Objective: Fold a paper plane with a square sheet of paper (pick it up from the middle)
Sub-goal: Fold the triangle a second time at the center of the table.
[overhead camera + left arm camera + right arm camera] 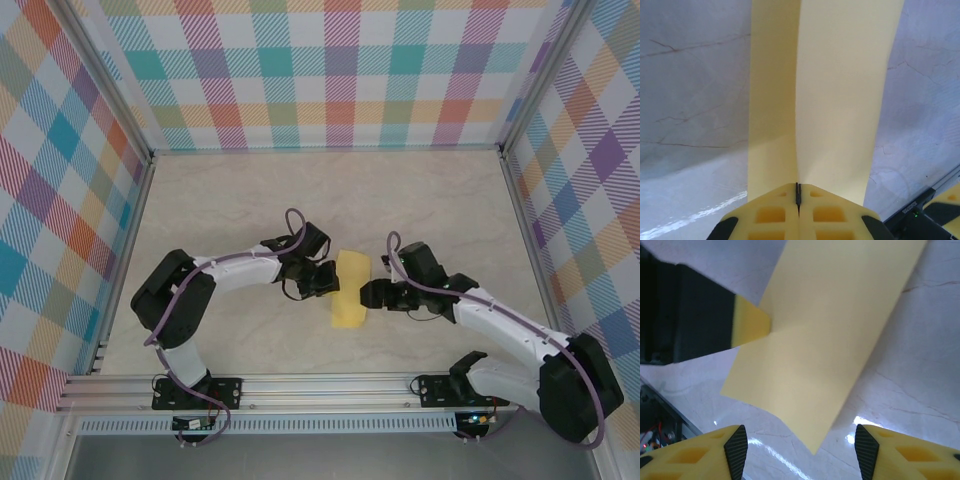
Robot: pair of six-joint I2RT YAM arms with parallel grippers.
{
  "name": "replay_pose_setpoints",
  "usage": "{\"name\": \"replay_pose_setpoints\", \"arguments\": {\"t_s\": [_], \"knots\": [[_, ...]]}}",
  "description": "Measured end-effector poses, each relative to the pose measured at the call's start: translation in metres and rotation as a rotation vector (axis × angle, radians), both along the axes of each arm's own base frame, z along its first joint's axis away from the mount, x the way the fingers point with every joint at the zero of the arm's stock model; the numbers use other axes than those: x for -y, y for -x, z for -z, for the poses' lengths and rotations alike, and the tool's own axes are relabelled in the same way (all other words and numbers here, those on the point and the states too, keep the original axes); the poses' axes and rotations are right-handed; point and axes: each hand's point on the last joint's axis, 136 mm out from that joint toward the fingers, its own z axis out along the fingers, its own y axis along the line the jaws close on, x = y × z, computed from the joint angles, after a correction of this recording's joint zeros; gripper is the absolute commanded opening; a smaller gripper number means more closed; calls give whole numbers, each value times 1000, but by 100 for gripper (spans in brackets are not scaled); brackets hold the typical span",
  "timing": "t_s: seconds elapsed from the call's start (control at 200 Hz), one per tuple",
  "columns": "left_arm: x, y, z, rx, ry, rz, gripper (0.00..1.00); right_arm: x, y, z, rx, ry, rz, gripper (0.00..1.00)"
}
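Note:
The yellow sheet of paper [351, 290] is held folded in a loose curl above the middle of the table, between the two arms. My left gripper [328, 281] is shut on its left edge; in the left wrist view the paper [840, 95] rises from the closed yellow fingertips [798, 196] as two leaves meeting at a crease. My right gripper [371, 294] stands open just right of the sheet. In the right wrist view the paper [825, 335] hangs ahead of the spread fingers [736, 450], its lower corner between them but apart from both pads.
The pale marble-look tabletop [330, 190] is walled by checked panels on three sides. An aluminium rail [330, 385] runs along the near edge by the arm bases. The left gripper's yellow finger [750, 327] and black body show in the right wrist view.

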Motion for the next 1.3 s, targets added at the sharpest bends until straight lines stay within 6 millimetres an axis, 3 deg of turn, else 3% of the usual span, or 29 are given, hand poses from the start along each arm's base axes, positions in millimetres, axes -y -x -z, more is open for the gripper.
{"name": "replay_pose_setpoints", "arguments": {"t_s": [0.325,0.535,0.835,0.975,1.3], "knots": [[9,0,-2,-47,40,-56,2,-45,35,4,222,203,-275,62],[10,1,-2,-59,42,-70,2,-50,30,11,313,294,-285,64],[13,-1,-4,-56,57,-78,2,-73,23,13,395,325,-284,63],[13,0,-4,-59,56,-79,2,-73,15,13,423,345,-252,59],[14,1,-4,-62,56,-79,3,-67,7,15,436,380,-194,36]]}}
